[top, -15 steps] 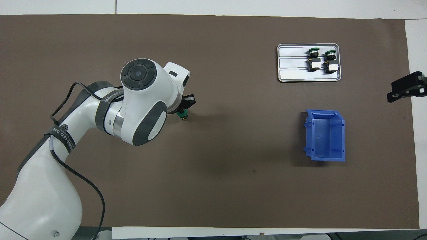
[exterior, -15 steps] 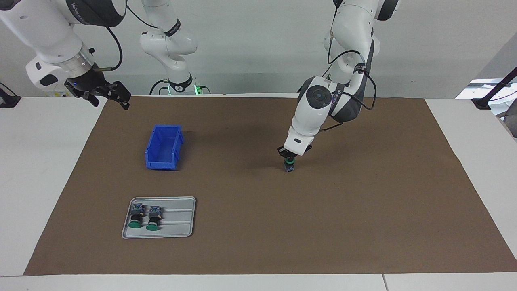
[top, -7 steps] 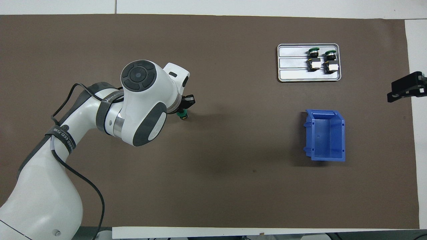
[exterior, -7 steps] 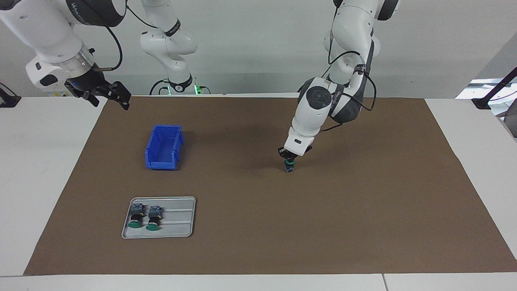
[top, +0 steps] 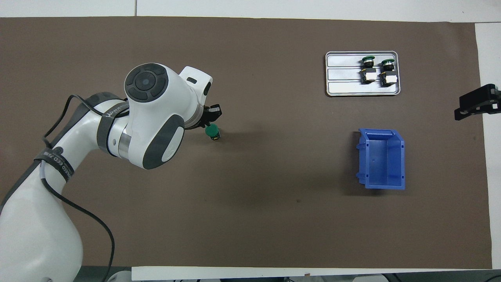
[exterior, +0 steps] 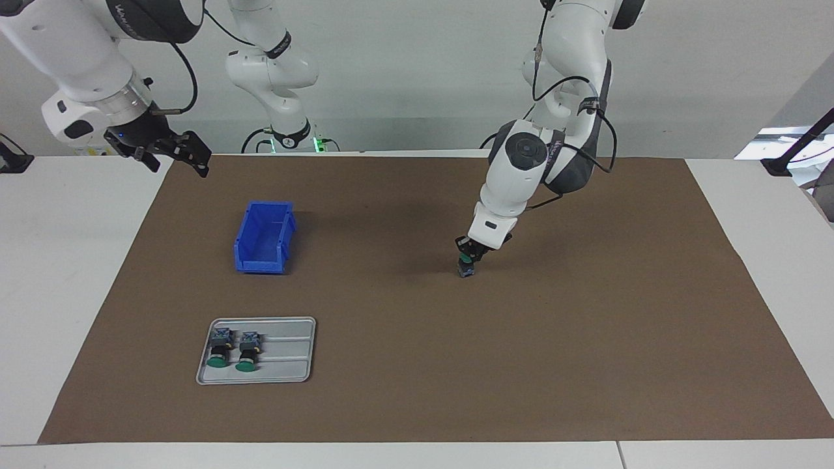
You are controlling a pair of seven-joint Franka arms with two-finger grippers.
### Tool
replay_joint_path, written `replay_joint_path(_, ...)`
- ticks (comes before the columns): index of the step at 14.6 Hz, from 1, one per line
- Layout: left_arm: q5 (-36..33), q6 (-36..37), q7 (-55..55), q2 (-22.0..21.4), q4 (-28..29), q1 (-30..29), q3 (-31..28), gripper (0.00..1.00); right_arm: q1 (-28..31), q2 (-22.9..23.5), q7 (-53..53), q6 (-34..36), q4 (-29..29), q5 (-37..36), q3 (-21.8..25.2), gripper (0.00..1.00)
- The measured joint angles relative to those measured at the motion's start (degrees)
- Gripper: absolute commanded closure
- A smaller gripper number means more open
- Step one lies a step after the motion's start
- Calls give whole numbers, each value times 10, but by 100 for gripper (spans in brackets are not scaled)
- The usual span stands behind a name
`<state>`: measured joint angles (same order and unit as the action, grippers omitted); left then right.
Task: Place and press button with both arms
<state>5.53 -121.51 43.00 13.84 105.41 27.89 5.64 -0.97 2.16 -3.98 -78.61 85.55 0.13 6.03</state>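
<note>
A: Where is the left gripper (exterior: 470, 251) now, and what do its fingers do?

B: It hangs low over the middle of the brown mat (exterior: 586, 339); the button (exterior: 465, 267) stands upright on the mat directly under its tips, green cap on top; from above the cap (top: 211, 129) shows just beside the black fingers. If the fingers pinch the cap or are a little apart from it, I cannot tell.

A: And the right gripper (exterior: 186, 153)?

B: It waits in the air over the edge of the mat at the right arm's end of the table; its fingers are spread wide and hold nothing.

A: What lies near that gripper?

B: A blue bin (exterior: 264, 236) sits on the mat below it, a bit toward the left arm's end; a grey tray (exterior: 287, 355) lies farther from the robots than the bin; on the tray two other buttons (exterior: 229, 348) lie on their sides, touching or almost touching each other; both are well apart from the left gripper.
</note>
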Motion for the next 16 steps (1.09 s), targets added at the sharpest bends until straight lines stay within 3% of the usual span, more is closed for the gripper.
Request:
replay_joint_path(1, 0, 8, 0, -8, -4, -4, 0, 25, 0, 0, 0, 0, 0, 0, 0, 1)
replay_joint_path(4, 0, 53, -6, -26, -23, -24, -2, 3, 0, 0, 0, 0, 0, 0, 0, 2)
replay_joint_path(8, -1, 114, -74, -41, -45, -71, -6, 0, 0, 0, 0, 0, 0, 0, 0, 1)
replay_joint_path(16, -33, 237, -325, -111, -48, -216, -12, 0, 0, 0, 0, 0, 0, 0, 0, 1)
